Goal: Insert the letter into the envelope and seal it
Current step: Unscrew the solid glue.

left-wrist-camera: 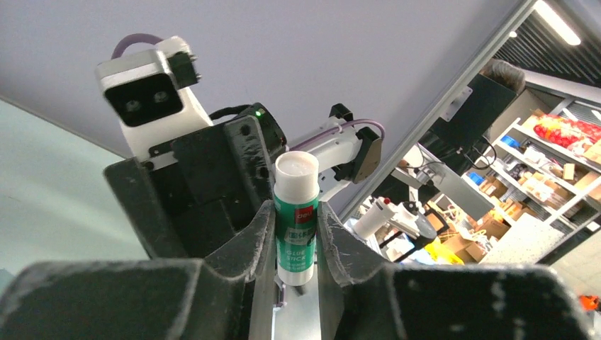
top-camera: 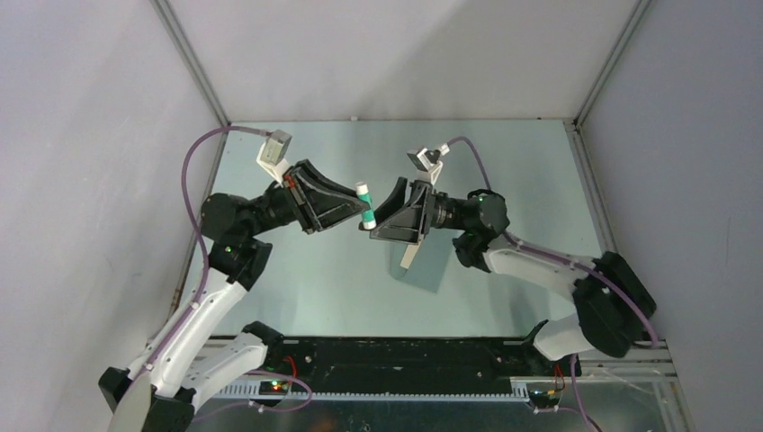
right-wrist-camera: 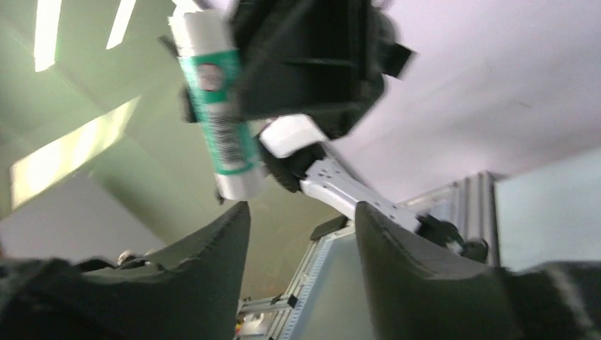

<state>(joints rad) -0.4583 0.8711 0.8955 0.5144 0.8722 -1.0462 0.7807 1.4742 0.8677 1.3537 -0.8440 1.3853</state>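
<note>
Gripping the glue stick (left-wrist-camera: 295,184) across its green label, the left hand (left-wrist-camera: 295,244) is closed and raised above the tabletop (top-camera: 297,288). Both ends of the stick are left free, so it is offered to the other arm. The right hand (right-wrist-camera: 301,227) is held open just beside the stick, with nothing between its jaws. A cap pull or a handover is judged to be in hand, since sealing calls for glue. Below the right hand a tan strip (top-camera: 409,257) is seen, mostly hidden, and is taken to be the letter. The envelope cannot be made out for certain against the pale green surface, so whether the letter is inside cannot be told.
</note>
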